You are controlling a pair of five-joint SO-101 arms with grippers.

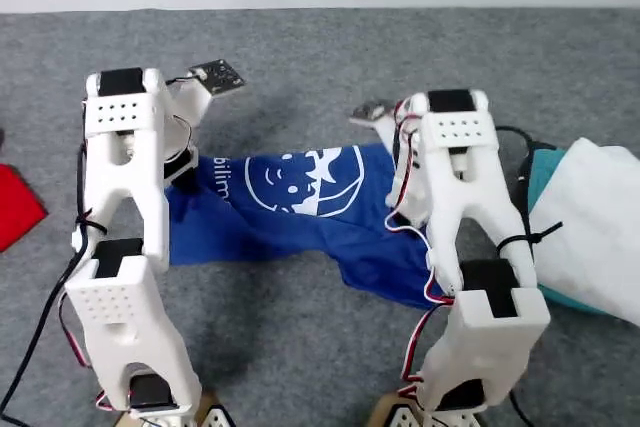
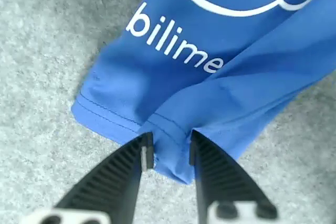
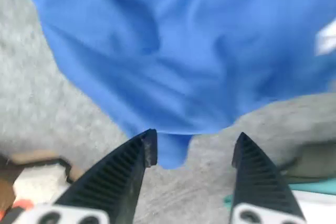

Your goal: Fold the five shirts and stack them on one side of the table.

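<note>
The blue shirt (image 1: 300, 212) is lying crumpled on the table (image 1: 300, 347) between the arms. The left gripper (image 2: 167, 150) is open around a fold at its hem. The right gripper (image 3: 194, 150) is hanging over the opposite edge, fingers spread wide. Off to the right, a white shirt (image 1: 590, 217) is resting on a teal shirt (image 1: 540, 172).

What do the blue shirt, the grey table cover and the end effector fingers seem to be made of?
The blue shirt looks like smooth knit fabric, cotton or synthetic: soft folds, stitched hem, white print. The grey table cover seems felt or short-pile carpet, matte and fuzzy. The end effector fingers look like black hard plastic with ridged inner faces.
</note>
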